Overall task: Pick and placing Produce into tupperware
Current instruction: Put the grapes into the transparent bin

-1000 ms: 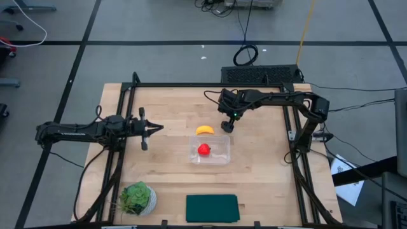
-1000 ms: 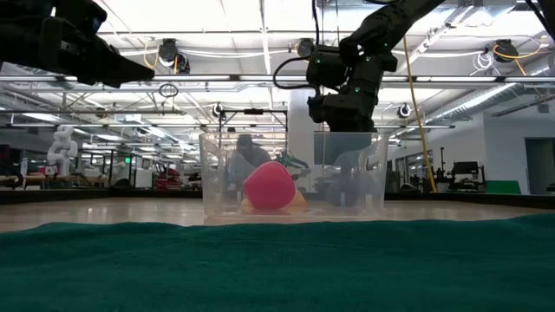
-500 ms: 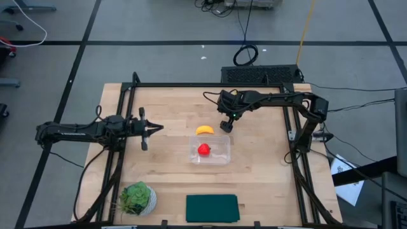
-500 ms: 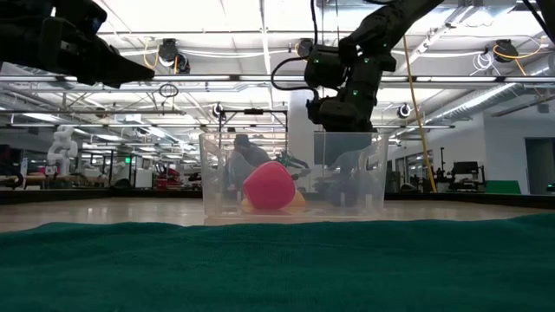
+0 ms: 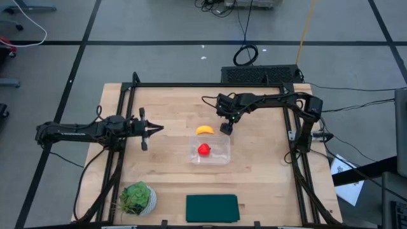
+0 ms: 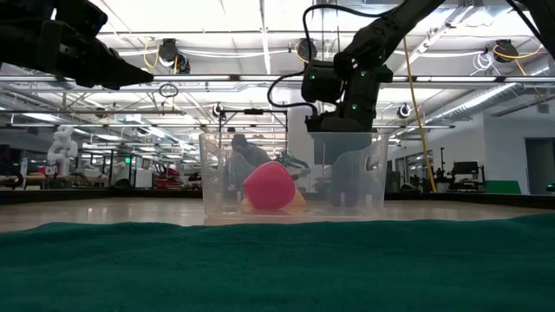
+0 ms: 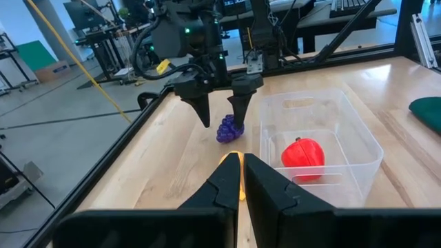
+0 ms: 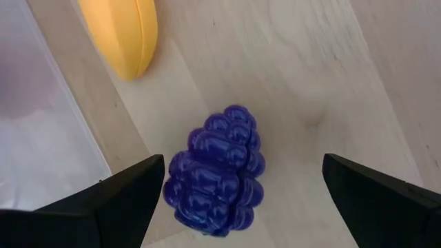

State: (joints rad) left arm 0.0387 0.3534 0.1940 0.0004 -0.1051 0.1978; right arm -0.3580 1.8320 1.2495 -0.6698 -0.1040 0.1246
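The purple grape cluster (image 8: pixel 217 169) lies on the wooden table just beyond the far right corner of the clear tupperware (image 5: pixel 222 156). It also shows in the left wrist view (image 7: pixel 229 129). My right gripper (image 8: pixel 242 165) is open and points down over it, one finger on either side of the cluster, touching nothing that I can see. The yellow banana (image 5: pixel 204 130) lies on the table by the tupperware's far wall. The red round fruit (image 5: pixel 203 149) rests on the tupperware's floor. My left gripper (image 5: pixel 159 128) is shut and empty, held above the table left of the banana.
A leafy green plant in a pot (image 5: pixel 137 198) stands at the near left. A dark green flat rectangle (image 5: pixel 212 208) lies at the near edge. Black frame rails (image 5: pixel 191 84) run along the table's far, left and right sides.
My right gripper has gone down toward the grape cluster and a little toward the table's left edge, staying open. The produce and the tupperware have not moved.
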